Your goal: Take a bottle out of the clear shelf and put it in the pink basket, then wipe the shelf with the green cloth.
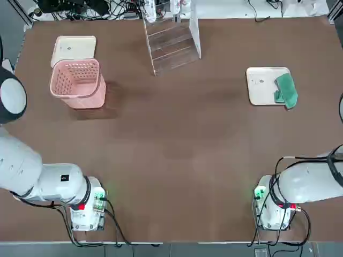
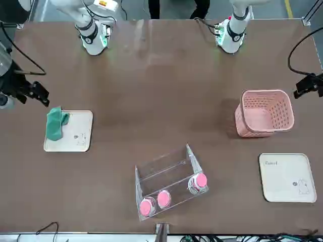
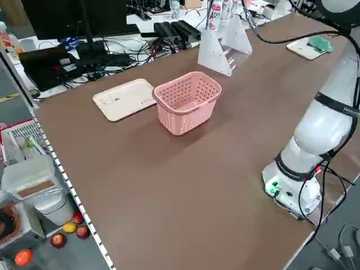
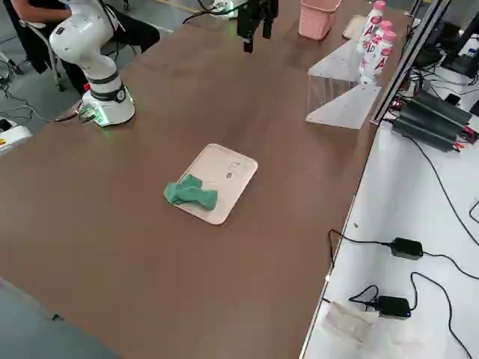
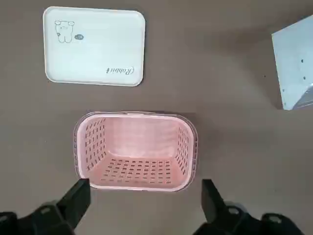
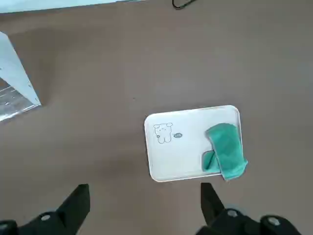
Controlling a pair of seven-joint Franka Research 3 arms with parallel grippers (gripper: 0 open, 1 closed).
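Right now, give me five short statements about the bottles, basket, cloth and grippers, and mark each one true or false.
1. Three bottles stand in the clear shelf. True.
2. The pink basket already holds a bottle. False: the left wrist view shows it empty.
3. The green cloth lies on a cream tray. True, at one edge of it.
4. The right gripper is shut on the cloth. False: its fingers are open, above the table short of the tray.
5. The left gripper is inside the shelf. False: it hangs open above the basket's near rim.
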